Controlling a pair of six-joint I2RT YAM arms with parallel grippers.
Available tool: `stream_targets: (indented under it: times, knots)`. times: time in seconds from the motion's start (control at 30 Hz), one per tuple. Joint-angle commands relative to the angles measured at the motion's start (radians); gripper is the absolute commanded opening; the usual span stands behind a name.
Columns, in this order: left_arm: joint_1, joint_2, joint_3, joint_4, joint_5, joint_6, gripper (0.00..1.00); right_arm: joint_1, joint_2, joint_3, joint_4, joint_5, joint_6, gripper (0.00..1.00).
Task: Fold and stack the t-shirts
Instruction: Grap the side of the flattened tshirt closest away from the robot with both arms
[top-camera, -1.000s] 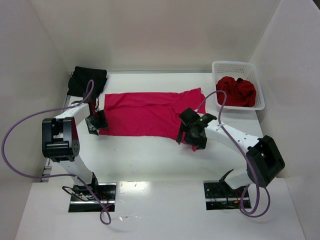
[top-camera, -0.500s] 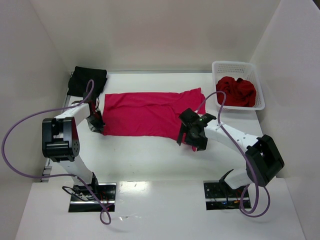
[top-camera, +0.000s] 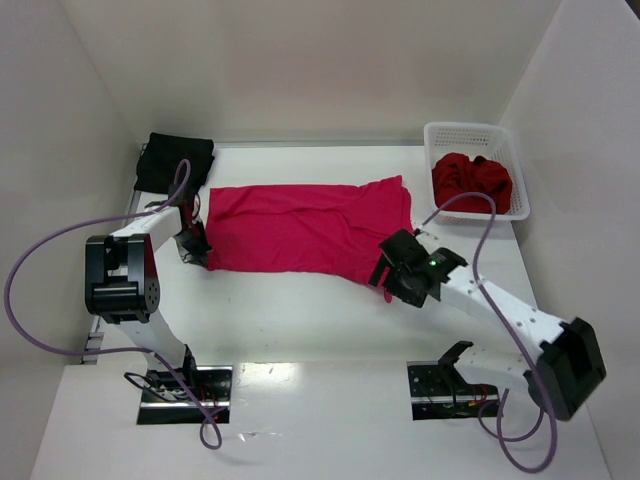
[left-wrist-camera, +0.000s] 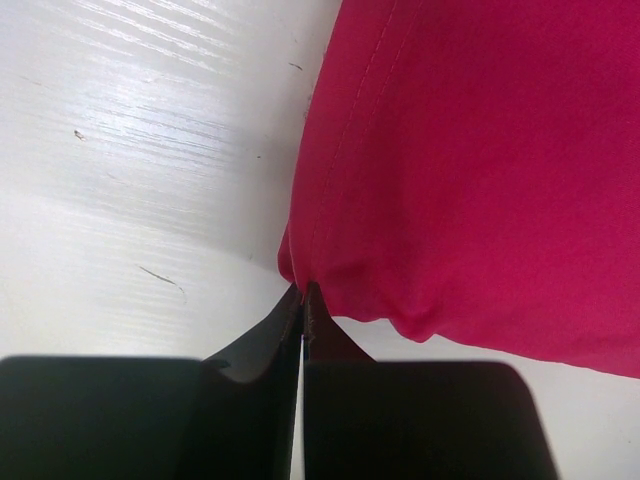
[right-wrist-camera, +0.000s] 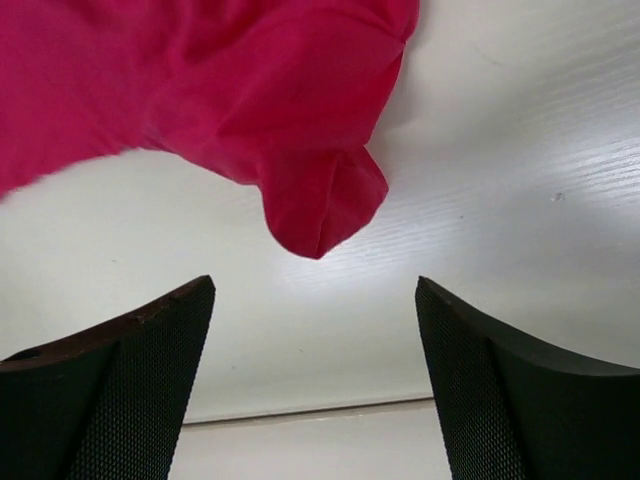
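A bright crimson-pink t-shirt (top-camera: 300, 225) lies spread across the middle of the table. My left gripper (top-camera: 194, 250) is at its near left corner. In the left wrist view this gripper (left-wrist-camera: 303, 296) is shut on the shirt's hem (left-wrist-camera: 330, 230), and the cloth bunches just above the tips. My right gripper (top-camera: 388, 272) hovers at the shirt's near right corner. It (right-wrist-camera: 312, 287) stands open, and a small folded tip of the shirt (right-wrist-camera: 320, 210) hangs ahead of its fingers without touching them. A black t-shirt (top-camera: 176, 158) lies at the back left.
A white lattice basket (top-camera: 470, 129) at the back right holds crumpled darker red t-shirts (top-camera: 472, 181). White walls close in the table on the left, back and right. Purple cables loop from both arms.
My left gripper has shut on the shirt's near left corner. The right arm has swung out to the right and nearer, and its gripper has slid off the cloth to the shirt's near right tip.
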Motion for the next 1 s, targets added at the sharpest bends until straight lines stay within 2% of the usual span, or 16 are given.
stream_targets:
  times: [0.0,0.07,0.2,0.4,0.5,0.67,0.8,0.97]
  knots:
    - [-0.004,0.004,-0.002,0.001,0.002,-0.006,0.01,0.009,-0.097,-0.029,0.050,0.139,0.104,0.86]
    - [-0.004,0.004,0.007,0.001,0.011,-0.006,0.01,0.009,-0.078,-0.098,0.134,0.121,0.095,0.80]
    - [-0.004,-0.005,0.007,0.001,0.011,-0.006,0.01,0.009,-0.013,-0.156,0.203,0.082,0.052,0.80]
    - [-0.004,-0.014,0.007,0.001,0.011,-0.006,0.01,0.009,0.062,-0.144,0.215,0.079,0.049,0.79]
    - [-0.004,-0.014,0.007,0.001,0.011,-0.006,0.01,0.009,0.050,-0.144,0.235,0.099,0.049,0.70]
    - [-0.004,-0.014,0.007,0.001,0.022,-0.006,0.01,0.009,0.081,-0.135,0.292,0.156,0.038,0.70]
    - [-0.004,-0.014,0.007,0.001,0.022,0.003,0.01,0.009,0.195,-0.115,0.332,0.156,0.020,0.70]
    - [-0.004,-0.014,0.007,0.001,0.031,0.003,0.01,0.009,0.205,-0.127,0.375,0.165,0.009,0.60]
